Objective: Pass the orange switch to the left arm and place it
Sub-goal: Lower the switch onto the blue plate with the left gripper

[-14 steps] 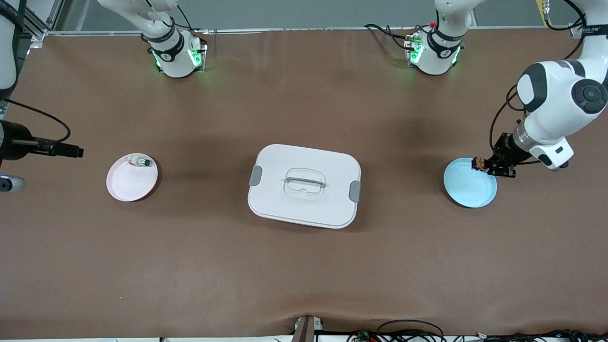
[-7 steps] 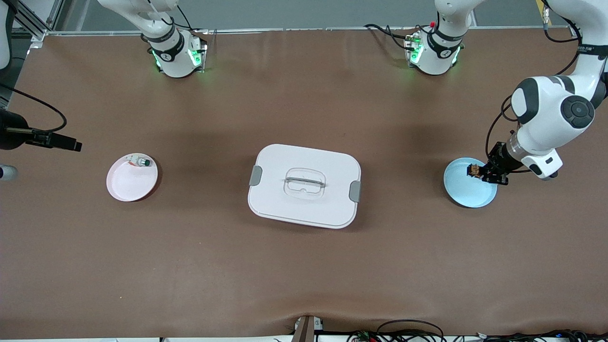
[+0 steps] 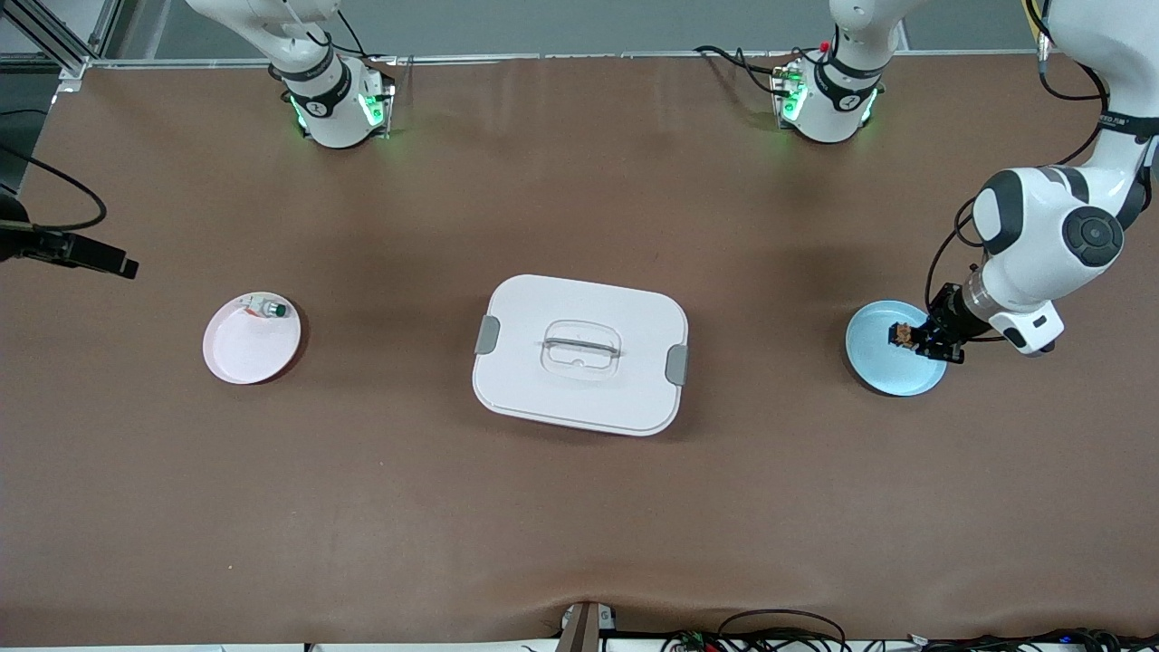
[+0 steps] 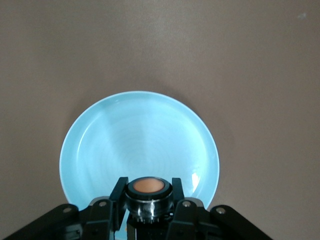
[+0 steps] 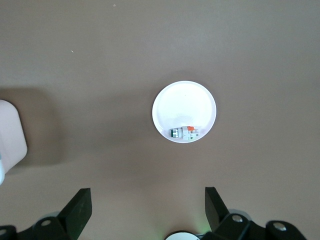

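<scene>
Two fingers of my left gripper (image 4: 147, 200) pinch the orange switch (image 4: 148, 186) (cap up) over the blue plate; right gripper (image 5: 145, 206) open, waiting.

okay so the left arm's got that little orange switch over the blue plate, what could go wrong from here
1. The left gripper pinches the orange switch only by its small body, so it might slip out mid-transfer.
2. The box sits between the blue plate and the pink plate; a low, straight carry could clip its lid.
3. The right gripper hangs open high over the pink plate, away from the switch, so a handover would need close alignment.
</scene>
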